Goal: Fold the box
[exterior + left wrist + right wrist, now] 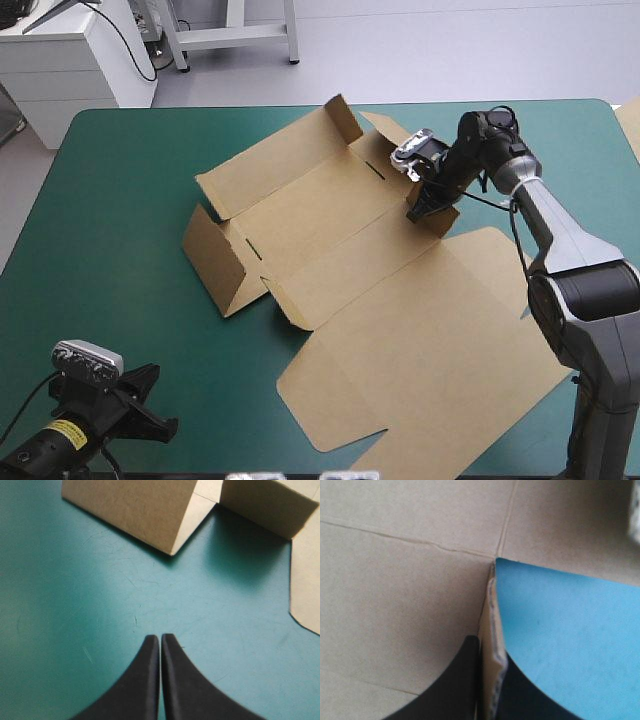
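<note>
1. Nearest my overhead camera, at 7 o'clock on the surface (120, 200), sits the left tool (160, 640). Its black fingers (142, 685) are pressed together into one point with nothing between them, over the teal-green cover (75, 605).
2. The box (370, 280) lies across the middle of the surface, running from 10 o'clock towards 5 o'clock. It is a cut brown sheet, partly raised. One standing corner of it shows just ahead of the left tool, not touching.
3. The right tool (422, 210) reaches in from 3 o'clock and is all but closed on the box's side flap (442, 220). In its wrist view the board's edge is pinched between the fingers and stands upright off the panel.
4. Done, as I judge it: the end wall (212, 262) at 9 o'clock stands, the far wall (270, 165) at 11 o'clock is up but leaning outward, and a small tab (290, 300) near the middle is lifted.
5. Left to do: nothing looks tucked, the gripped flap is only now being raised, and the big lid panel (430, 360) lies flat at 5 o'clock. I would call this an early stage.
6. At the surface's 3 o'clock edge a sliver of more board (632, 125) shows. Beyond the far edge I see pale floor (450, 50), a white cabinet (70, 60) at 11 o'clock and the legs of a pale frame (235, 35) at 12 o'clock.
</note>
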Available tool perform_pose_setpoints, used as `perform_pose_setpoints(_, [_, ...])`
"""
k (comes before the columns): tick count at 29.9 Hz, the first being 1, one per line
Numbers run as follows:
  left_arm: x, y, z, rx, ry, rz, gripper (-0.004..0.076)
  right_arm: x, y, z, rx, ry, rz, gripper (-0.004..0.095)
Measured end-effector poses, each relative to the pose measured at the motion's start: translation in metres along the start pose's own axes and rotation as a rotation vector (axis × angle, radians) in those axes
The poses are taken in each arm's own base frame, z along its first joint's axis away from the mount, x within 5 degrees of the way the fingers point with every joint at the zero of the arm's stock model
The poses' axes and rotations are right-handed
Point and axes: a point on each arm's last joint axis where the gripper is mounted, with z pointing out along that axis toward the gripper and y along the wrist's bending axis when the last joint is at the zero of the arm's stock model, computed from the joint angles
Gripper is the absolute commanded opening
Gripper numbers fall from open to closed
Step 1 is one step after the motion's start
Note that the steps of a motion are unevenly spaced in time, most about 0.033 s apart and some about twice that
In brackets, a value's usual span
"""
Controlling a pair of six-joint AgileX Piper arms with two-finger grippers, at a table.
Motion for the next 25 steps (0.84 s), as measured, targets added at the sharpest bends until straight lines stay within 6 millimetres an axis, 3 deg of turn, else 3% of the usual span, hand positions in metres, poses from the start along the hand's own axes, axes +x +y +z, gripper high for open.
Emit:
perform_pose_setpoints(7, [0.000, 0.000, 0.000, -0.001, -0.001, 0.001, -0.0008, -0.048, 0.033, 0.002, 0.009, -0.114, -0.238, -0.0016])
perform_pose_setpoints(12, [0.000, 0.000, 0.000, -0.001, -0.001, 0.001, -0.0008, -0.078, 0.075, 0.003, 0.004, -0.174, -0.409, -0.0016])
perform_pose_setpoints(20, [0.000, 0.000, 0.000, -0.001, -0.002, 0.001, -0.0008, -0.100, 0.138, 0.015, -0.053, -0.193, -0.598, -0.0016])
perform_pose_setpoints(25, [0.000, 0.000, 0.000, -0.001, -0.002, 0.001, -0.0008, -0.106, 0.163, 0.021, -0.075, -0.196, -0.667, -0.0015])
